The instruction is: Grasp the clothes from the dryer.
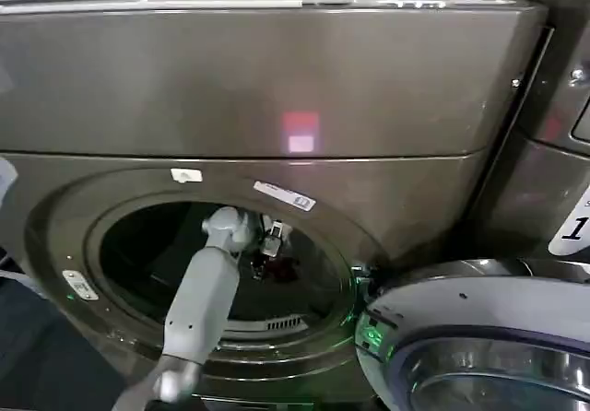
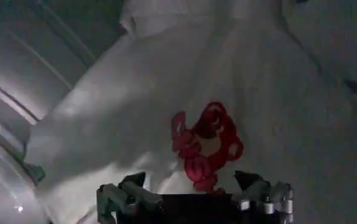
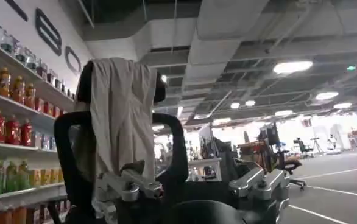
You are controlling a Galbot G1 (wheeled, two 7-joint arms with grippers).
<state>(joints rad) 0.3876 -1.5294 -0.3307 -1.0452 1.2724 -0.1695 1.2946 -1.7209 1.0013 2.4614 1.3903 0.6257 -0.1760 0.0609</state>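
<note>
Clothes (image 2: 227,109) lie inside the dryer (image 1: 277,88) drum, white fabric with a red print.
Left tool (image 2: 194,182) hovers just over them, fingers spread wide, gripping nothing; right tool (image 3: 190,189) gapes empty, elsewhere.

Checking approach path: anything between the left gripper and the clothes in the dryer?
Nothing. In the left wrist view the left gripper is open just above the clothes, with a bare gap and the red print between its fingertips. The head view shows that arm reaching inside the dryer.
</note>
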